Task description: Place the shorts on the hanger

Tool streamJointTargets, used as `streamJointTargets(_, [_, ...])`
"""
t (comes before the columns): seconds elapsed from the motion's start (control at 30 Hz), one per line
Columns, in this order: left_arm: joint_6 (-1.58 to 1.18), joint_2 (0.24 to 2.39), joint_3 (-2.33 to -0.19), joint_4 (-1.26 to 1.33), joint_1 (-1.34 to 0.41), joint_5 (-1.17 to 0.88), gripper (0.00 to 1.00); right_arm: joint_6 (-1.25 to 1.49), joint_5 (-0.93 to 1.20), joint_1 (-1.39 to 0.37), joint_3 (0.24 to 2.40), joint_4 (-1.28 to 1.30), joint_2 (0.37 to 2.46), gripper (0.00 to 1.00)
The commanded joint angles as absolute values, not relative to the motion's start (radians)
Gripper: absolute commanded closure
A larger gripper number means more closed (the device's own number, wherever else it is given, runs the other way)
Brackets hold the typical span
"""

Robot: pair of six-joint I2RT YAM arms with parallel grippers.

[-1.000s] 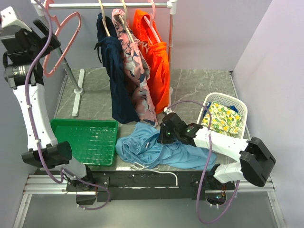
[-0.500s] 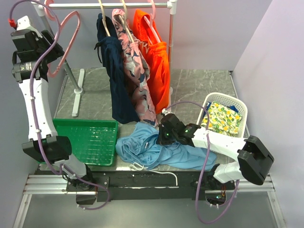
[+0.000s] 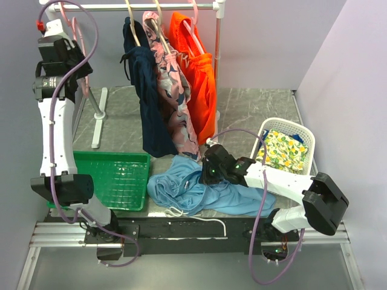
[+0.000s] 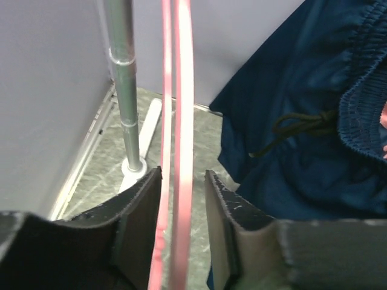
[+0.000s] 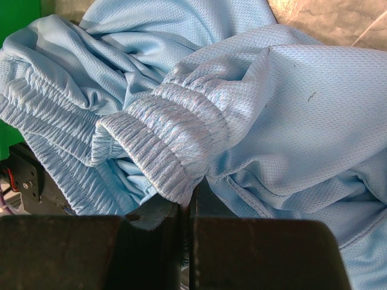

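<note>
Two risks are looming: at eleven o'clock the half-open left pincer (image 4: 181, 176) is straddling the hanger (image 4: 179, 90), which could swing free; the right pincer (image 5: 185, 202), shut, is thinly pinching the shorts (image 5: 254, 115).

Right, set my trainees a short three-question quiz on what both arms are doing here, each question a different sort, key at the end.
1. True or false: the right end effector is shut on the waistband of the light blue shorts.
2. What stands between the fingers of the left end effector? A) the pink hanger B) a beige hanger C) the green tray
3. How many garments hang on the rail?

Key: 1 true. 2 A. 3 three: the navy garment, the patterned garment and the orange garment.
</note>
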State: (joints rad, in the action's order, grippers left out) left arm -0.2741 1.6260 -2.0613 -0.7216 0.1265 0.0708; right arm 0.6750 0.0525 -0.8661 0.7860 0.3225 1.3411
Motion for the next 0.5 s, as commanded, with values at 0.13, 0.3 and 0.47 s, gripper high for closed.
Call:
streamJointTargets(0.13, [-0.180,1.649,-2.132,-0.716,0.017,0.304,0.77,0.673,0.048,-0.874,0.841,0.305,1.328,1.00])
streamJointTargets(0.3, [-0.176,1.666,-2.180,-0.729,0.008,0.316,0.99,0.672,0.048,-0.874,0.845,0.305,1.328,1.00])
streamJointTargets(0.47, [-0.170,1.644,-2.178,-0.713,0.006,0.298,0.99,0.667,0.043,-0.874,0.851,0.308,1.335,1.00])
